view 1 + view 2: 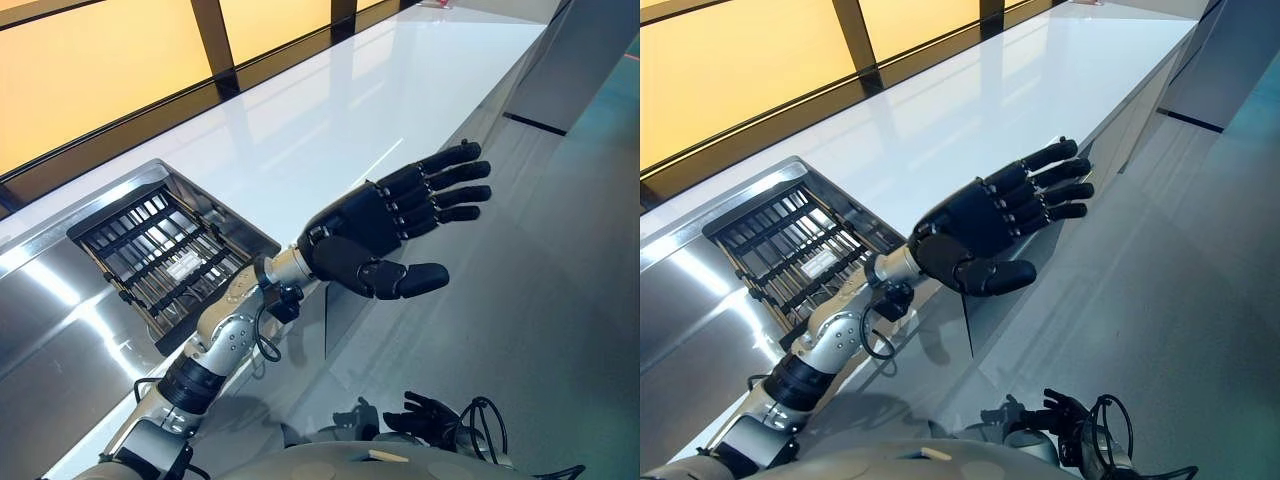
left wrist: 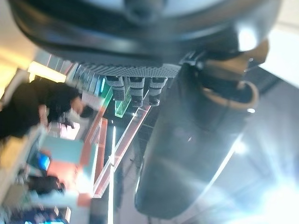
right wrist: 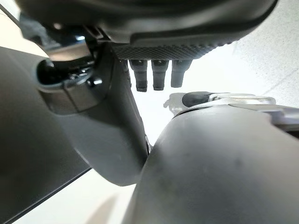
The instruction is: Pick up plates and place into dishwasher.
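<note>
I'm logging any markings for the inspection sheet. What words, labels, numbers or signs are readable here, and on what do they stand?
None can be read.
Dishwasher rack: a pale tag among its wires, too small to read.
White counter: no print visible.
Left robot hand, open above the counter's edge: no legible marking.
Right robot hand, low by the floor: no legible marking.

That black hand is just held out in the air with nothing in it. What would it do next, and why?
Probably lower the left hand beside the white counter's front: its fingers are straight and hold nothing, it hangs past the counter's edge, and the dishwasher rack beside it carries no plates.
</note>
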You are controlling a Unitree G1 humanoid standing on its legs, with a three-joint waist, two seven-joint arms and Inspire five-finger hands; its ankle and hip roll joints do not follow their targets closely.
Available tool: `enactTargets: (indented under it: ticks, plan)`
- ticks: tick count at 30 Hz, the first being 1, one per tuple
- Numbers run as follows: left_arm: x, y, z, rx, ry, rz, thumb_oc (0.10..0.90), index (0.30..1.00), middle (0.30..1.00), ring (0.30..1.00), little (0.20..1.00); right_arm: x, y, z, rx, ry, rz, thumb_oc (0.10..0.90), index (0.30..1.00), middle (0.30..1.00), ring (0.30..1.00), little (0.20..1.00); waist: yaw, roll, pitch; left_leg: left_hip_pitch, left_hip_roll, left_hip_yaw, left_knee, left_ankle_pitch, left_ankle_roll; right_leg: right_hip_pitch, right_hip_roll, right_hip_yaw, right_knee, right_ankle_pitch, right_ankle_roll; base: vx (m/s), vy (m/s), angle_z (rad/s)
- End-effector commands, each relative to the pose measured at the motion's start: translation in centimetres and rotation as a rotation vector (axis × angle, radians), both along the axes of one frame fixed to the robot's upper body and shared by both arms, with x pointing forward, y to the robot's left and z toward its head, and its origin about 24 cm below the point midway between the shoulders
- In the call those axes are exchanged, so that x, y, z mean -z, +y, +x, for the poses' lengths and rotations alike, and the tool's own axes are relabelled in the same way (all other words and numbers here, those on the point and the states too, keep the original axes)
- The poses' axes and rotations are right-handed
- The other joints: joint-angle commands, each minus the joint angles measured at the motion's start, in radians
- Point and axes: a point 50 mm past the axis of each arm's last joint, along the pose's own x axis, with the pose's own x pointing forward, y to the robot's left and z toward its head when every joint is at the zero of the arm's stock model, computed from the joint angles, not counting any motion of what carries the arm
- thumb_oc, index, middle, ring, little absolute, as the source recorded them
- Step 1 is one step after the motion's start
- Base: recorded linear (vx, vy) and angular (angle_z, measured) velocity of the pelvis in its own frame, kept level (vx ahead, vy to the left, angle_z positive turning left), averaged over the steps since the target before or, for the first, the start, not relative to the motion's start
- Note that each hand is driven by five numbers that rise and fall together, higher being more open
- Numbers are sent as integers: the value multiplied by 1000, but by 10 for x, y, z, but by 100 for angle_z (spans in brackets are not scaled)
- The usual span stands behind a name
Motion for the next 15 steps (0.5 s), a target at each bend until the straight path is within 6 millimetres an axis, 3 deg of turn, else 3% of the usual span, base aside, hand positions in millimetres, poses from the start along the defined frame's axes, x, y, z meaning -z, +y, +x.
enactTargets:
  ticks: [1,4,7,15]
  plan:
    - [-30,-31,-1,187,155,-278,800,900,900,900,900,0,-9,1,-55,21,-55,800,900,900,900,900,1,-2,2,-13,-36,54,2,-79,47,-62,68,24,119,-51,10,-7,-39,-6]
    - [-15,-45,-6,258,297,-284,800,900,900,900,900,0,-5,4,-70,8,-43,800,900,900,900,900,0,-11,4,-17,-35,60,2,-79,47,-68,69,30,121,-49,9,-17,-40,-4]
    - [12,-57,-10,293,495,-242,800,900,900,900,900,-1,3,8,-87,-7,-29,800,900,900,900,900,1,-22,5,-20,-34,67,2,-84,48,-72,70,34,121,-48,11,-22,-54,-8]
    - [105,-61,-22,155,851,-44,800,900,900,900,900,0,9,6,-65,-23,-4,800,900,900,900,900,2,-45,8,-28,-25,92,2,-86,50,-77,77,40,116,-38,20,-24,-59,-6]
